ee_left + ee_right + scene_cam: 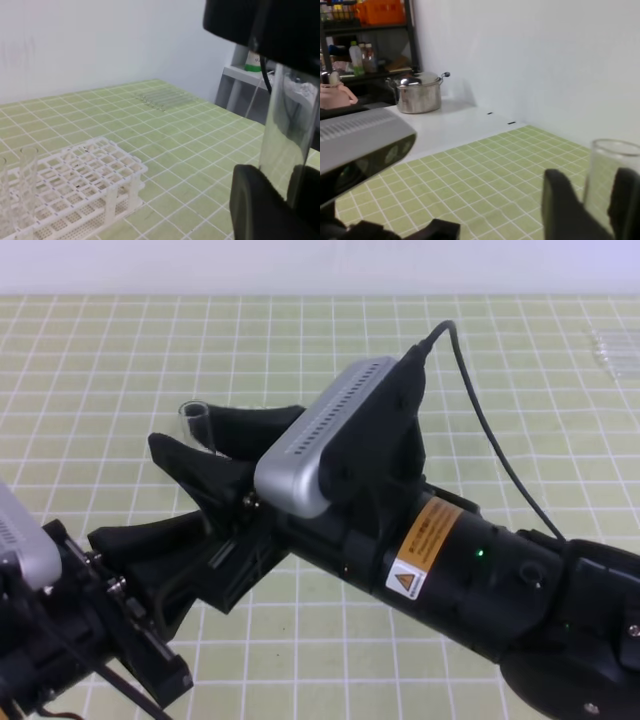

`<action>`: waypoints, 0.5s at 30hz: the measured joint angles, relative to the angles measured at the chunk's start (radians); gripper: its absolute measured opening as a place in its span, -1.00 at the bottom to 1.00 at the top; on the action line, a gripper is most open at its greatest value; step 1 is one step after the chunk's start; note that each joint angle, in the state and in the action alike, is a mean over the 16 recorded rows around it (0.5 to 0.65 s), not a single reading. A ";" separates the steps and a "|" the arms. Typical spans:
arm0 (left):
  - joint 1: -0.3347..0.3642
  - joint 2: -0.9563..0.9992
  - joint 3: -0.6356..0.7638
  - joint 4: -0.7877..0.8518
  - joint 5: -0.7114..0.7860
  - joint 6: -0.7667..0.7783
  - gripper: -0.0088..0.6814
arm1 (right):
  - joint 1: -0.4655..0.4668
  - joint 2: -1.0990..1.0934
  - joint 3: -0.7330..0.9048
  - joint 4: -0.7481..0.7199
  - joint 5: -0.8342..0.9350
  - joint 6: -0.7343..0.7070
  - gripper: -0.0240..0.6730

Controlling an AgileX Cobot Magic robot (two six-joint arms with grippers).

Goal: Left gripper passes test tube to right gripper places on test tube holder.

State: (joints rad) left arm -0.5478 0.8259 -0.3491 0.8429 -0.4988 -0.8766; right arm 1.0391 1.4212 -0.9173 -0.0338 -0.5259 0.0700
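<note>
The tube (192,423) stands upright above the desk (300,340), flanked by both pincers: the right pincer (215,440) grips near its open rim, the left pincer (280,200) appears clamped lower down; the holder (75,175) sits at 9 o'clock in the left wrist view

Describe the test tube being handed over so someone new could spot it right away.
Find the right claw with the silver module, mid-mat. The tube stands upright between its fingers, open rim poking out on top. Unlike the spare tubes lying flat on the mat, it is held.

black tool (215,455), silver slotted module (320,440), orange label (425,545)
</note>
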 joint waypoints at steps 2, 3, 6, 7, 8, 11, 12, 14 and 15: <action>0.000 0.000 0.000 0.001 -0.004 0.000 -0.96 | 0.000 0.000 0.000 -0.003 0.000 0.002 -0.87; 0.000 0.000 0.000 0.001 -0.004 0.000 -0.96 | 0.001 0.000 0.000 -0.003 0.000 0.002 -0.88; 0.000 0.000 0.000 0.002 -0.007 0.000 -0.96 | 0.001 0.000 0.000 -0.005 0.000 0.005 -0.89; 0.000 0.000 0.000 0.002 -0.010 0.000 -0.96 | 0.001 0.000 0.000 -0.006 0.001 0.005 -0.89; 0.000 0.000 0.000 0.002 -0.013 0.000 -0.96 | 0.002 0.000 0.000 -0.006 0.001 0.006 -0.90; 0.000 0.000 0.000 0.002 -0.021 0.000 -0.96 | 0.002 0.000 0.000 -0.006 0.002 0.008 -0.90; 0.000 0.000 0.000 0.002 -0.022 0.000 -0.96 | 0.002 0.000 0.000 -0.006 0.002 0.009 -0.90; 0.000 0.000 0.000 0.001 -0.026 0.000 -0.96 | 0.002 0.000 0.000 -0.006 0.003 0.010 -0.90; 0.000 0.000 0.000 0.001 -0.029 0.000 -0.96 | 0.002 0.000 -0.001 -0.006 0.004 0.010 -0.90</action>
State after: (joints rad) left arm -0.5478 0.8260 -0.3490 0.8438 -0.5280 -0.8763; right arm 1.0416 1.4211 -0.9179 -0.0397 -0.5223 0.0795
